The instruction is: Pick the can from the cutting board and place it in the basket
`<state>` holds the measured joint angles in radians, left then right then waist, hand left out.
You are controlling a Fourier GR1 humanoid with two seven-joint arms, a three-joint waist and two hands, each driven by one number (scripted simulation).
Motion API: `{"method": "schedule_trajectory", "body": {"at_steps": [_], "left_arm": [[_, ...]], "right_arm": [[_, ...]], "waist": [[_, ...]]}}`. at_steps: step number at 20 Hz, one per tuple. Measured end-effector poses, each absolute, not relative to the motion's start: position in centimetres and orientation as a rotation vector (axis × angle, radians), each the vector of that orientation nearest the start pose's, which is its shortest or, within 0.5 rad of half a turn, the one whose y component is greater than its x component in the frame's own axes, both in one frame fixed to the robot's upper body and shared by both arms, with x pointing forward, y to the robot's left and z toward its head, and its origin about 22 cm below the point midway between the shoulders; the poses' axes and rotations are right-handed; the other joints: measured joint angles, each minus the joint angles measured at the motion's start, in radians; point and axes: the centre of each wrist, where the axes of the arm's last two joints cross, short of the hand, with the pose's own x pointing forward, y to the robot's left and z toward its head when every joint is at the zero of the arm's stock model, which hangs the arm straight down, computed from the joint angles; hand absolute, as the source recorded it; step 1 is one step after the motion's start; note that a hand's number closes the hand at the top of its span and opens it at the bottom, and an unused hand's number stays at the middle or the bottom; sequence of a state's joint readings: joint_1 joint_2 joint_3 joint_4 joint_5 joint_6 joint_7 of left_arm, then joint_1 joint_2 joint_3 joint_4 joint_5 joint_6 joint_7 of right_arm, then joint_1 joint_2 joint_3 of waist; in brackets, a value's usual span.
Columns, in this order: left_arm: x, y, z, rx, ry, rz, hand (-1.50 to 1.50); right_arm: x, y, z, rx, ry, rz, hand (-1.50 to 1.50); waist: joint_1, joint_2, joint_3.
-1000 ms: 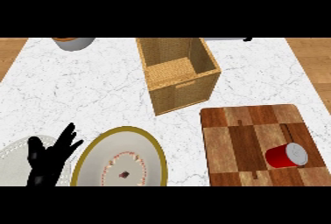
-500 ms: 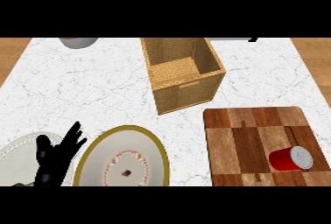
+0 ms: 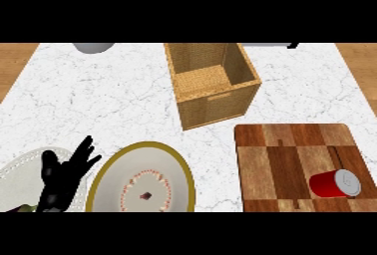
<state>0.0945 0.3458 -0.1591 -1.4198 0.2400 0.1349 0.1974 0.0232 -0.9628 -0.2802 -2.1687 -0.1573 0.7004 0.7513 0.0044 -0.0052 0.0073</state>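
A red can [image 3: 335,183] with a silver end lies on its side near the lower right corner of the checkered wooden cutting board [image 3: 283,159]. Behind the board, at the counter's middle, stands the open woven basket [image 3: 213,94], with nothing visible inside. My left hand [image 3: 63,177] shows at the lower left, open with fingers spread and pointing up, far from the can. No right hand shows in the head view.
A gold-rimmed plate [image 3: 117,172] lies just right of my left hand, with a printed pattern on it. A white plate [image 3: 18,172] lies partly under that hand. A grey bowl [image 3: 93,47] sits at the back left edge.
The whole scene has slid a little to the right in the view. My left hand stays open at the lower left.
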Motion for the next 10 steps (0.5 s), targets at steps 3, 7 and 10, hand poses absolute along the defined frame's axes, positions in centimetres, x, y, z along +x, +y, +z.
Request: {"method": "schedule_trajectory", "body": {"at_steps": [3,7,10], "left_arm": [[20.7,29.2,-3.6,0.143,-1.1,-0.029,0.0],[20.5,29.2,-3.8,0.143,-1.101,-0.032,0.0],[20.5,29.1,-3.9,0.153,-1.103,-0.026,0.0]], "right_arm": [[19.1,-33.2,23.4,-0.727,-0.98,1.148,-1.5],[19.3,-33.5,20.8,-0.725,-0.954,1.155,-1.5],[19.4,-32.7,19.2,-0.721,-0.953,1.153,-1.5]], "waist": [[-0.001,0.0,0.0],[-0.003,0.0,0.0],[-0.002,-0.001,0.0]]}}
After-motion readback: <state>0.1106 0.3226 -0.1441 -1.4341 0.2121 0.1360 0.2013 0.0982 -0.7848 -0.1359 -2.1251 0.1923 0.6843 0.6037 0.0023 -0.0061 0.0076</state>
